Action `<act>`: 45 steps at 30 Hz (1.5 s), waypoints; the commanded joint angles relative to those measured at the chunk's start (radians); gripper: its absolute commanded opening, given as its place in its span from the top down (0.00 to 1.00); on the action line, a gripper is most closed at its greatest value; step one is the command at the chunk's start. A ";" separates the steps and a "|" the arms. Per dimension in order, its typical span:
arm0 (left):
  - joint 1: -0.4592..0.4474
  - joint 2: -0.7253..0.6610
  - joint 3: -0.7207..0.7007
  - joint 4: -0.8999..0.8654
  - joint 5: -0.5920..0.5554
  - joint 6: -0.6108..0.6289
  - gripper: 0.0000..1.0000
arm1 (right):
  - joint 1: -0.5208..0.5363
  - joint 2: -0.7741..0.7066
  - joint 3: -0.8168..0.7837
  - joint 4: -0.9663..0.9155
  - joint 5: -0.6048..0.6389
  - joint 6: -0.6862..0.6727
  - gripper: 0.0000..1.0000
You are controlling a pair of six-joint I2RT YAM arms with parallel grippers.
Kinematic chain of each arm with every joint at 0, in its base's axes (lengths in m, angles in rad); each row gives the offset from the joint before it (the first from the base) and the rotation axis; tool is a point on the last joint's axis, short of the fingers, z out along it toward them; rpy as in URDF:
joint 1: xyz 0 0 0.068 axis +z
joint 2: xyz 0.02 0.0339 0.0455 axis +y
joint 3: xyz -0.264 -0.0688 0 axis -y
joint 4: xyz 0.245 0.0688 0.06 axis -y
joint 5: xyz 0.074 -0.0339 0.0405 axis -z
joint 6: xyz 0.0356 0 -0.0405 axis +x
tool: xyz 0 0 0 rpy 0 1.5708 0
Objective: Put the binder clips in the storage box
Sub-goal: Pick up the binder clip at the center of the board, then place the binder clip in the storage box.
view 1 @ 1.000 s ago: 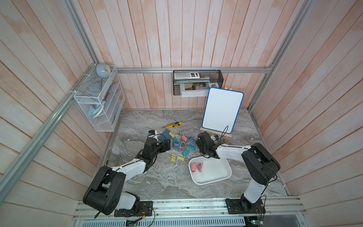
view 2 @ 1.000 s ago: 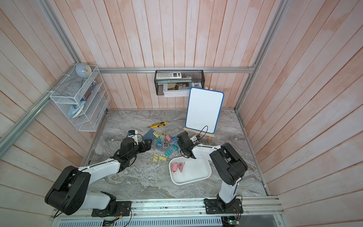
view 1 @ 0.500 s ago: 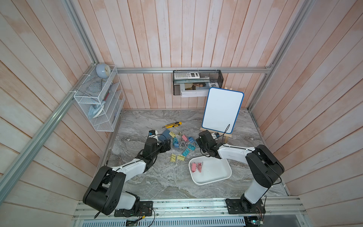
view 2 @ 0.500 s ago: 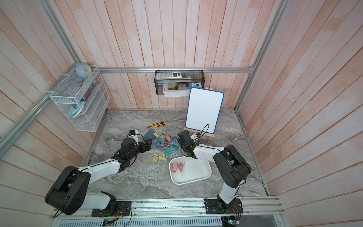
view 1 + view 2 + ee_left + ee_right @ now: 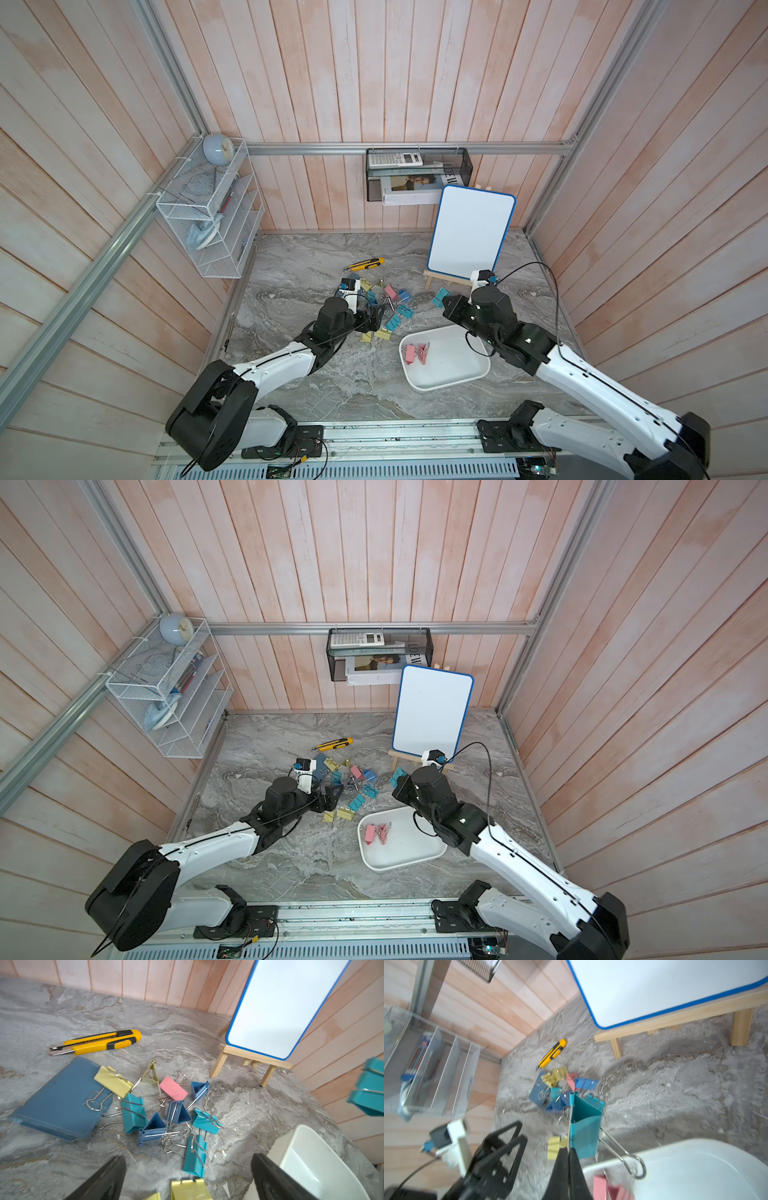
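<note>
The right tool (image 5: 568,1155) is pinched shut on a teal clip (image 5: 584,1126) by its wire handle, near the storage box (image 5: 453,370); that wrist view is blurred. The left tool (image 5: 188,1159) gapes over loose binder clips (image 5: 174,1109) on the worktop (image 5: 332,386), two yellow ones (image 5: 190,1189) cut off at the frame edge.

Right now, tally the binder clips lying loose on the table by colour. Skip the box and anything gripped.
Yellow clips: 4
Teal clips: 3
Blue clips: 3
Pink clip: 1
Total: 11
</note>
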 commanded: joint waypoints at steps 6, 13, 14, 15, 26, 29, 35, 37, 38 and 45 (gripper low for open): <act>-0.039 0.000 0.031 -0.042 -0.116 0.085 0.00 | 0.116 -0.149 -0.045 -0.422 -0.361 -0.073 1.00; -0.040 -0.028 0.011 -0.047 -0.244 0.078 0.00 | 0.201 0.075 -0.057 -0.319 -0.406 -0.131 1.00; -0.040 -0.037 0.004 -0.045 -0.251 0.079 0.00 | 0.200 0.111 -0.053 -0.301 -0.405 -0.144 1.00; -0.040 -0.045 0.000 -0.041 -0.256 0.079 0.00 | 0.200 0.137 -0.050 -0.280 -0.409 -0.155 1.00; -0.038 -0.066 -0.013 -0.033 -0.258 0.078 0.00 | 0.200 0.297 -0.103 -0.052 -0.404 -0.177 1.00; -0.040 -0.084 -0.026 -0.023 -0.258 0.077 0.00 | 0.200 0.334 -0.106 -0.034 -0.386 -0.167 0.99; -0.039 -0.112 -0.046 -0.007 -0.271 0.076 0.00 | 0.200 0.360 -0.112 -0.053 -0.340 -0.161 0.89; -0.039 -0.110 -0.044 -0.011 -0.269 0.075 0.00 | 0.200 0.347 -0.110 -0.072 -0.315 -0.162 0.80; -0.039 -0.110 -0.044 -0.010 -0.266 0.076 0.00 | 0.200 0.339 -0.104 -0.086 -0.294 -0.162 0.75; -0.039 -0.122 -0.053 -0.003 -0.264 0.069 0.00 | 0.194 0.252 -0.011 -0.177 -0.111 -0.206 0.68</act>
